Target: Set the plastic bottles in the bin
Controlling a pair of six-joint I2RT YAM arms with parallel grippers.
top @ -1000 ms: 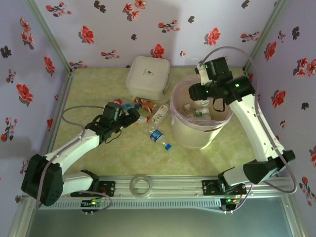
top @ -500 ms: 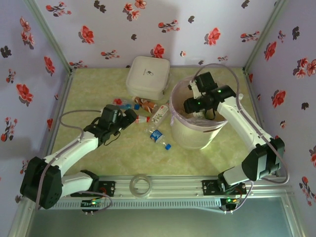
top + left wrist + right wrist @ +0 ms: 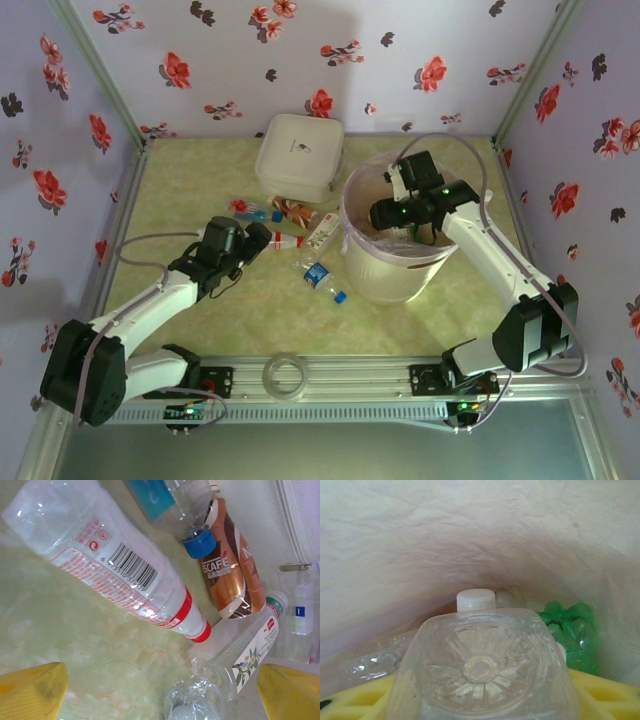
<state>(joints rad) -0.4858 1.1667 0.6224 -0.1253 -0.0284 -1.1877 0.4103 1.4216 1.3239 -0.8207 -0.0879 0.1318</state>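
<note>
Several plastic bottles lie on the table left of the bin [image 3: 372, 283]. Among them are a clear red-capped bottle [image 3: 115, 560], a blue-capped bottle [image 3: 175, 500], a brown coffee bottle [image 3: 231, 575] and a clear flower-labelled bottle [image 3: 240, 667]. A blue-labelled bottle [image 3: 322, 277] lies apart, nearer the arms. My left gripper [image 3: 262, 238] hovers open over the cluster, and its yellow fingertips [image 3: 30, 692] hold nothing. My right gripper [image 3: 384, 213] is down inside the bin. It is letting go of a clear bottle [image 3: 482, 665], whose base faces the camera. A green bottle [image 3: 570, 627] and a white cap [image 3: 476, 600] lie below it.
A square white lidded box [image 3: 300, 155] stands behind the bottle cluster, touching the bin's far left side. A clear tape ring [image 3: 285, 376] lies on the front rail. Flowered walls close in the table on three sides.
My right gripper has come down from above the bin's far rim into the bin, carrying the clear bottle. My left gripper has shifted slightly toward the near side.
</note>
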